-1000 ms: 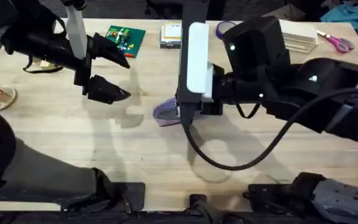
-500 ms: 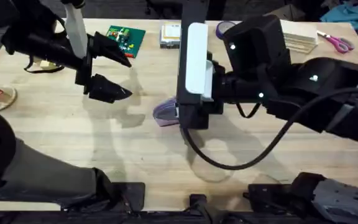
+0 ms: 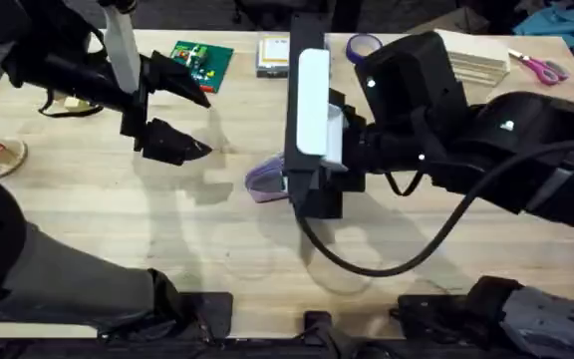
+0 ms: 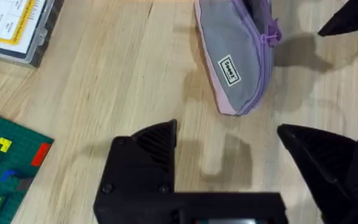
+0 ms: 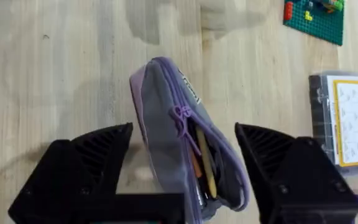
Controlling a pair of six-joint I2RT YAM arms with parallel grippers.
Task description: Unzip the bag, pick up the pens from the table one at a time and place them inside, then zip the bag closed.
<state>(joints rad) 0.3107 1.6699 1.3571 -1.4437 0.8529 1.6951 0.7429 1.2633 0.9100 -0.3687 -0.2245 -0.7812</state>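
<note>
The bag (image 5: pixel 182 155), purple with grey sides, lies unzipped on the table (image 3: pixel 217 229) with pens (image 5: pixel 202 163) inside, between the right gripper's (image 5: pixel 182 174) spread fingers, while the left gripper (image 4: pixel 229 155) is open too.

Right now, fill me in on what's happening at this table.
The right gripper hangs over the lilac bag, its jaws spread wide to either side of it without gripping. The bag's zipper is open and slim pen-like items show inside. The left gripper hovers open over bare table, with the bag's other end just ahead. Nothing is held at this moment; zipping shut looks like the step left.
</note>
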